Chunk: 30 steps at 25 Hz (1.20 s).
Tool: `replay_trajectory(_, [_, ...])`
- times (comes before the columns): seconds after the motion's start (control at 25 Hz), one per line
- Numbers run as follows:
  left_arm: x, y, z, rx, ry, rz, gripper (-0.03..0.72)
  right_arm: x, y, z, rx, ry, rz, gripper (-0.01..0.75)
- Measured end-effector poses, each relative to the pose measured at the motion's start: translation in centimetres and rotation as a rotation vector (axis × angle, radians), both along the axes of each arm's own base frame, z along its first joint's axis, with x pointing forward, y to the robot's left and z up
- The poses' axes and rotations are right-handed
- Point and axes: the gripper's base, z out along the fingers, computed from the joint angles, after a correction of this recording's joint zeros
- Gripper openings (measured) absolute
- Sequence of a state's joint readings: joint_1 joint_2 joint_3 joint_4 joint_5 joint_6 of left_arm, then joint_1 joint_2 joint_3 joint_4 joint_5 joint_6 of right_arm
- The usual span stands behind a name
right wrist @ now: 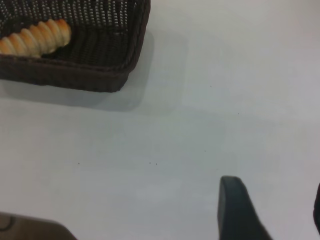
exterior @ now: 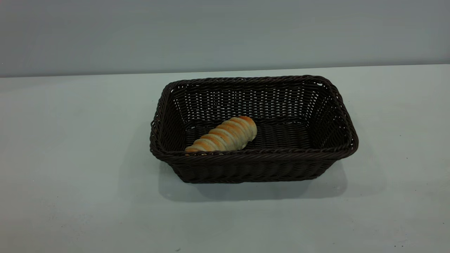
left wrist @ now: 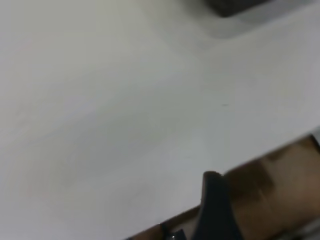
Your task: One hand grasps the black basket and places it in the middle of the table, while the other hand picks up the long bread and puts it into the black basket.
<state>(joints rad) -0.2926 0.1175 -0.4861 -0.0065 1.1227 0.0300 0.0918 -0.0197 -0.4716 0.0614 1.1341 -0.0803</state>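
Observation:
The black basket (exterior: 337, 105) stands upright in the middle of the table (exterior: 70, 140). The long bread (exterior: 225, 135) lies inside it, toward its left front, slanted. No arm shows in the exterior view. In the right wrist view the basket's corner (right wrist: 125, 55) and the bread (right wrist: 37, 37) are far from my right gripper (right wrist: 272, 202). That gripper is open and empty above bare table, with one finger (right wrist: 232, 210) in full view. My left gripper (left wrist: 260, 200) hangs empty near the table's edge. Only one of its fingers (left wrist: 214, 205) shows, with nothing beside it.
The table's edge (left wrist: 260, 157) crosses the left wrist view, with brown floor (left wrist: 280, 190) beyond it. A blurred dark shape (left wrist: 235, 5) sits at the far side of that view. A grey wall (exterior: 225, 31) rises behind the table.

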Motion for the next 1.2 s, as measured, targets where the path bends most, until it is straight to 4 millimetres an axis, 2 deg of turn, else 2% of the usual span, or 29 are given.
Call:
replay_trajectory(0.16, [0.0, 0.0, 0.0, 0.0, 0.0, 0.185, 0.563, 0.0, 0.0, 0.0, 0.0, 0.0, 0.0, 0.386])
replay_trajectory(0.32, [-0.1, 0.1, 0.0, -0.001, -0.004, 0.269, 0.563, 0.0, 0.0, 0.0, 0.0, 0.0, 0.0, 0.386])
replay_trajectory(0.56, [-1.8, 0.1, -0.1, -0.019, -0.124, 0.279, 0.563, 0.0, 0.0, 0.0, 0.0, 0.0, 0.0, 0.385])
replay_trajectory(1.2, [-1.9, 0.0, -0.2, -0.024, -0.122, 0.276, 0.563, 0.0, 0.0, 0.0, 0.0, 0.0, 0.0, 0.385])
